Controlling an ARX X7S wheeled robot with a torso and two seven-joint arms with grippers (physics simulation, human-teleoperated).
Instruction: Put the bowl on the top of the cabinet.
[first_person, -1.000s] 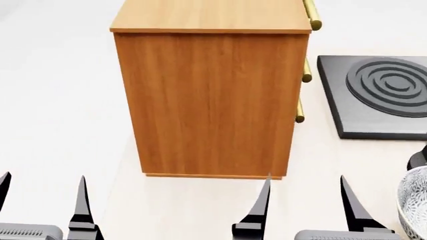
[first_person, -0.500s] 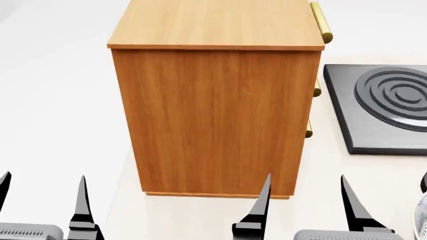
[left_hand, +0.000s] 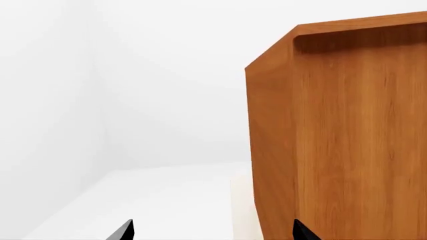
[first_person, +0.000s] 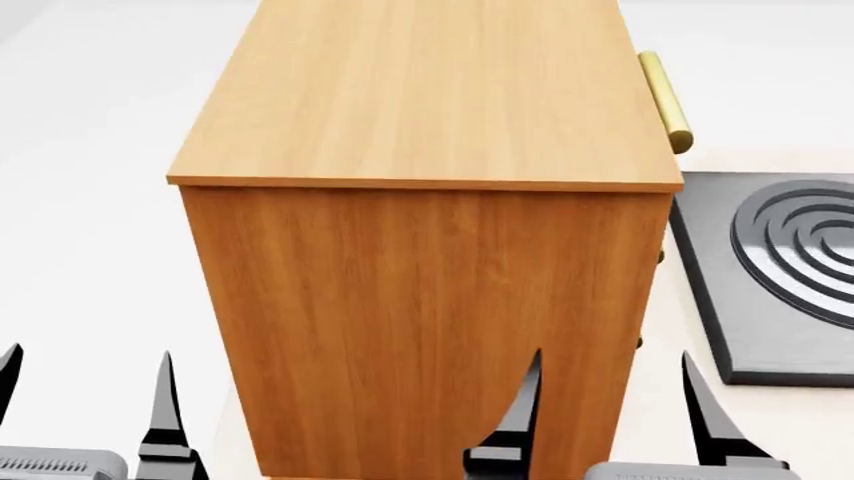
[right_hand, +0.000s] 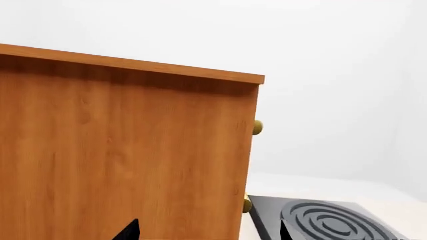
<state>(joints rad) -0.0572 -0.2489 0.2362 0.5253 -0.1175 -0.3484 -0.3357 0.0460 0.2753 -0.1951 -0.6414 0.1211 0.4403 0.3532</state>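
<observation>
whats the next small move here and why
Probably move the right gripper to the right, keeping the head view still: the bowl shows in no current view, only the cabinet and stove plate, and both the left gripper and right gripper are open and empty.

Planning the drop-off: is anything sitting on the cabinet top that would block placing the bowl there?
Nothing visible: the cabinet top is bare wood in the head view. The bowl is out of frame in every current view, so its path cannot be checked.

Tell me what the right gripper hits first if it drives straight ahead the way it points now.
Most likely the cabinet: its wood side fills the right wrist view ahead of the right gripper. The gap is unclear.
</observation>
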